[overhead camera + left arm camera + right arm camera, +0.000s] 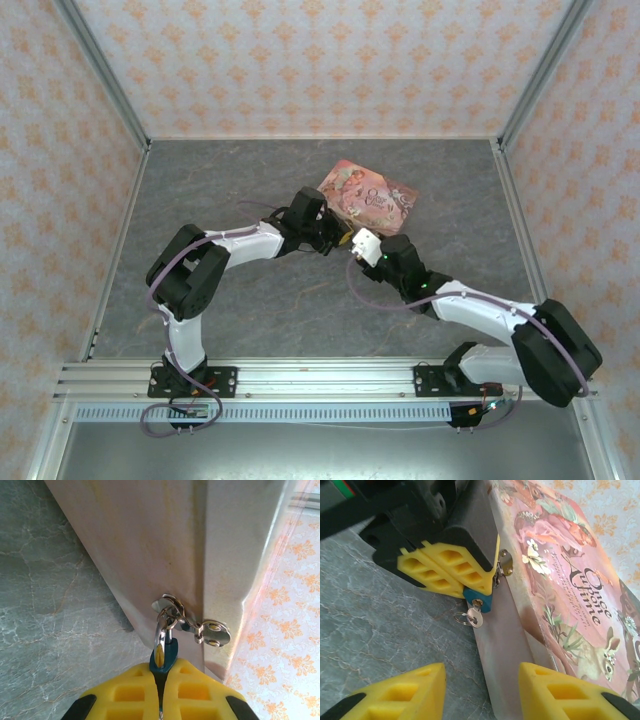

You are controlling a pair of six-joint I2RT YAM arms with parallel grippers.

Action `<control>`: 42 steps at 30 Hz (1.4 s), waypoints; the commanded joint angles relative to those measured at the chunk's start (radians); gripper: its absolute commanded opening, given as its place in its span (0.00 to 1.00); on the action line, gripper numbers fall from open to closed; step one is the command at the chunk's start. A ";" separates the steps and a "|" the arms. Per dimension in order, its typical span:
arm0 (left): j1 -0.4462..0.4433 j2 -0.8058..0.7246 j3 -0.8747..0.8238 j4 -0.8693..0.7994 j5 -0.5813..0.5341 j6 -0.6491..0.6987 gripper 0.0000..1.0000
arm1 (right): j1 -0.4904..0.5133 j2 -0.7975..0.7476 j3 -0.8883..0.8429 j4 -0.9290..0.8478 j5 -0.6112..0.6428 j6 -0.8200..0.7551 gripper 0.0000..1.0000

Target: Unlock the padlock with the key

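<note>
At the front edge of the pink illustrated tin box [570, 580], the left yellow-padded gripper [160, 692] clamps the tiny teal padlock [479, 601]. The small silver key [476, 616] seemingly sits inserted. The right gripper [480, 685] gapes nearby; turning remains.

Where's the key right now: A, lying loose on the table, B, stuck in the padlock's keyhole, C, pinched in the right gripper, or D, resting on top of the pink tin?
B: the key sits in the keyhole of the padlock that the left gripper clamps, while the right gripper is open, holding nothing.
</note>
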 commanded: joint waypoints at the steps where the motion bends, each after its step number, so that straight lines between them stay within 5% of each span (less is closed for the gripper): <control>1: -0.004 -0.054 0.053 0.001 0.027 0.027 0.00 | 0.008 0.039 0.013 0.073 0.035 -0.047 0.41; 18: -0.006 -0.065 0.044 -0.008 0.030 0.027 0.00 | 0.009 0.210 0.071 0.203 0.014 -0.081 0.38; 31: -0.006 -0.064 0.038 -0.002 0.031 0.023 0.00 | 0.007 0.245 0.093 0.188 0.013 -0.062 0.00; 42: -0.006 -0.065 0.034 -0.003 0.037 0.024 0.00 | -0.019 0.239 0.093 0.191 -0.056 0.038 0.00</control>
